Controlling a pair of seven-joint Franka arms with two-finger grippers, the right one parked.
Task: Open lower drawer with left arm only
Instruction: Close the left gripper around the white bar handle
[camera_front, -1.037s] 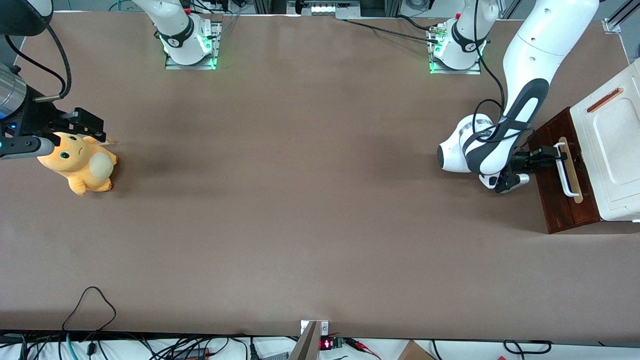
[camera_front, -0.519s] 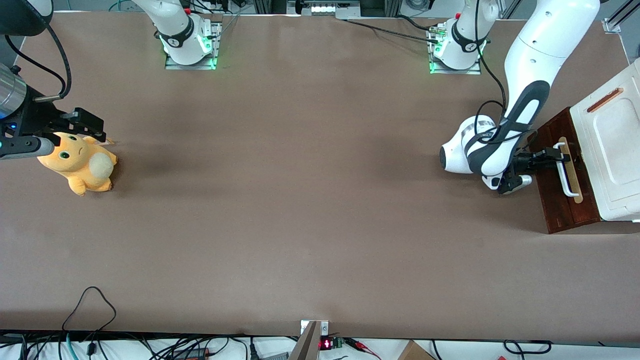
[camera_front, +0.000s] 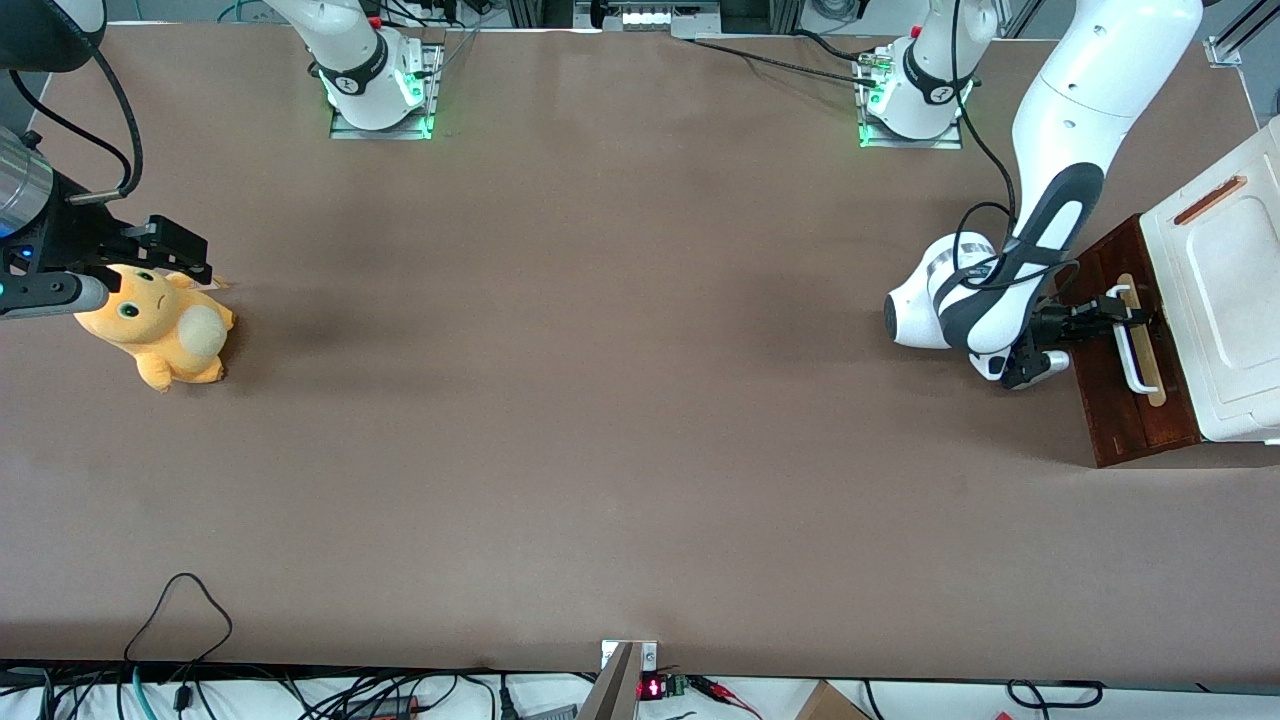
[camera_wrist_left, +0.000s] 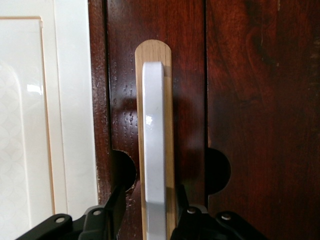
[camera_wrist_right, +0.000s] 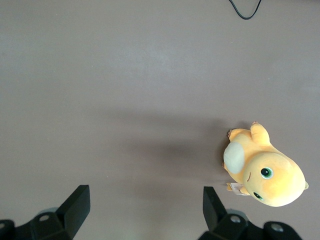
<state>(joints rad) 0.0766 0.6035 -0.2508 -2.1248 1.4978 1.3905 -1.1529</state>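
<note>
The lower drawer (camera_front: 1115, 415) is a dark reddish-brown front with a white bar handle (camera_front: 1137, 362) on a pale wood strip, at the working arm's end of the table. The left arm's gripper (camera_front: 1118, 312) reaches over the drawer front to the handle's farther end. In the left wrist view the gripper (camera_wrist_left: 147, 202) is open and straddles the handle (camera_wrist_left: 153, 125). One black finger (camera_wrist_left: 114, 205) stands on each side of the bar. A gap shows between that finger and the bar. The drawer front (camera_wrist_left: 250, 100) fills the view around it.
The white cabinet top (camera_front: 1225, 300) with an orange slot lies beside the drawer front, at the table's end. An orange plush toy (camera_front: 160, 325) lies toward the parked arm's end. A black cable (camera_front: 180, 600) loops onto the table's near edge.
The gripper has slid a little closer to the cabinet, farther over the handle. The drawer front has not moved.
</note>
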